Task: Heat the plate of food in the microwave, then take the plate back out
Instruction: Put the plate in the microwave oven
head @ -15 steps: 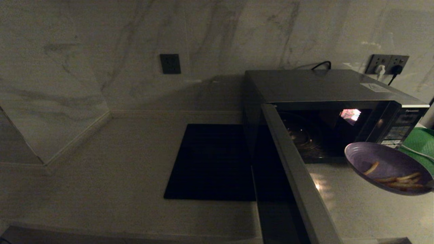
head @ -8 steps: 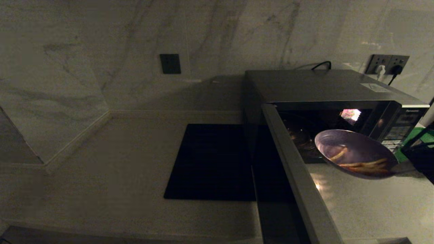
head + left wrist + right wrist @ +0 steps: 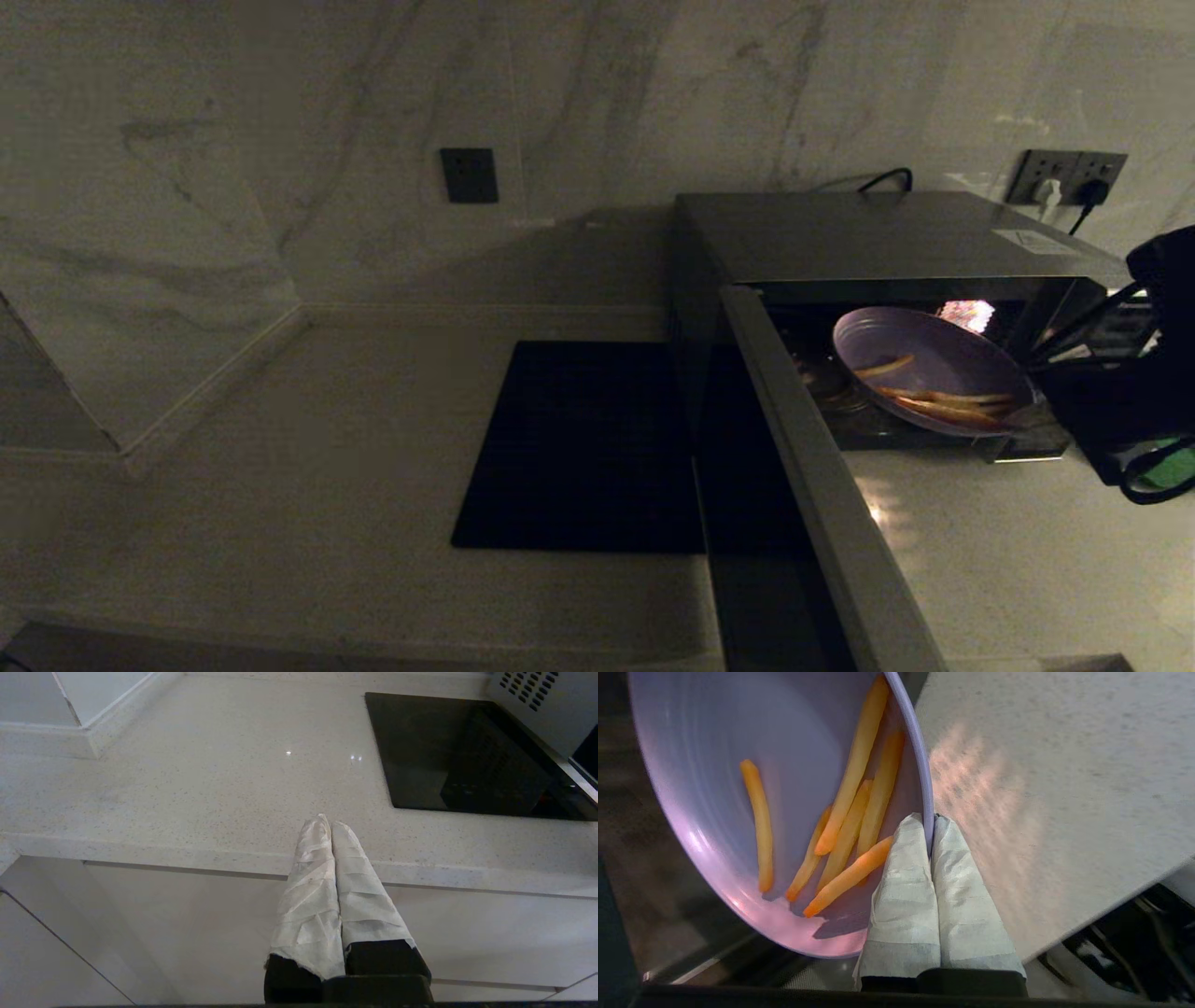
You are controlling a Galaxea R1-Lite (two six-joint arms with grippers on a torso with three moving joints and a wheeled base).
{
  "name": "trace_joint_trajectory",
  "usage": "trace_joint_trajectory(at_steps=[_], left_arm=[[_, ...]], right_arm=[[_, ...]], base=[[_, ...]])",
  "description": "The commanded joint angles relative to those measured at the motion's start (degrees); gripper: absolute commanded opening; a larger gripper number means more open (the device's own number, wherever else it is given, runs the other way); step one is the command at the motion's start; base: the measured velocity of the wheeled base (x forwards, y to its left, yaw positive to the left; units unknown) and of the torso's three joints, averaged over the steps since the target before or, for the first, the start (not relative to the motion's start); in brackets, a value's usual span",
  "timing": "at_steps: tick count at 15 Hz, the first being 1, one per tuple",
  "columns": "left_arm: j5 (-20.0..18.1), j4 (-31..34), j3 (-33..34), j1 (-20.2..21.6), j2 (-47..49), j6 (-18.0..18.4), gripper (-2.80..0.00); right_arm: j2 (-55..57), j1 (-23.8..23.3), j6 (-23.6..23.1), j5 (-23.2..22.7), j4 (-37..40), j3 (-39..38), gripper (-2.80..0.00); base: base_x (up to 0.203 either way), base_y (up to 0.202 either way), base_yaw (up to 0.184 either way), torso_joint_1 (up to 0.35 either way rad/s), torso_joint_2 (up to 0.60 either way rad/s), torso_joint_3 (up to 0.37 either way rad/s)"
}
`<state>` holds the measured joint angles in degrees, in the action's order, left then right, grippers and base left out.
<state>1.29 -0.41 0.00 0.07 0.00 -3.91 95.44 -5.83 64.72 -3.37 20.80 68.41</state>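
Observation:
The pale-lavender plate of food (image 3: 929,364) (image 3: 738,788) carries several orange fries (image 3: 859,812) and hangs tilted in the mouth of the microwave (image 3: 878,243). The microwave's door (image 3: 803,467) stands swung wide open toward me. My right gripper (image 3: 930,821) is shut on the plate's rim, one finger inside the rim and one outside; in the head view its dark arm (image 3: 1120,392) fills the right edge. My left gripper (image 3: 326,823) is shut and holds nothing; it is parked low, in front of the counter's edge.
A flat black square mat (image 3: 588,443) (image 3: 458,756) lies on the pale counter (image 3: 327,448) left of the microwave. A green tray (image 3: 1172,467) peeks out behind my right arm. Wall sockets (image 3: 1069,177) sit above the microwave on the marble wall.
My right arm has carried the plate leftward and away from me, from beside the button panel into the microwave's open mouth. The arm has come into the head view. The left arm has not moved.

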Motion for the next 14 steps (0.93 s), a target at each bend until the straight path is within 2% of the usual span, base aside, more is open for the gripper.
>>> trace_joint_trajectory(at_steps=[1, 4, 7, 14], left_arm=[[0.03, -0.02, 0.00, 0.01, 0.05, -0.04, -2.80], [0.03, -0.02, 0.00, 0.01, 0.00, -0.04, -2.80], [0.03, -0.02, 0.00, 0.01, 0.00, -0.04, -2.80], [0.03, -0.02, 0.00, 0.01, 0.00, -0.04, -2.80]], right_arm=[[2.75, 2.37, 2.26, 2.91, -1.46, 0.13, -2.80], [4.51, 5.57, 4.92, 5.35, -2.25, -0.25, -2.80], [5.02, 7.79, 6.11, 5.92, -2.43, -0.09, -2.80], [9.57, 8.71, 6.88, 6.01, -7.28, 0.28, -2.80]], base=[[0.000, 0.000, 0.000, 0.000, 0.00, 0.000], [0.000, 0.000, 0.000, 0.000, 0.00, 0.000], [0.000, 0.000, 0.000, 0.000, 0.00, 0.000], [0.000, 0.000, 0.000, 0.000, 0.00, 0.000]])
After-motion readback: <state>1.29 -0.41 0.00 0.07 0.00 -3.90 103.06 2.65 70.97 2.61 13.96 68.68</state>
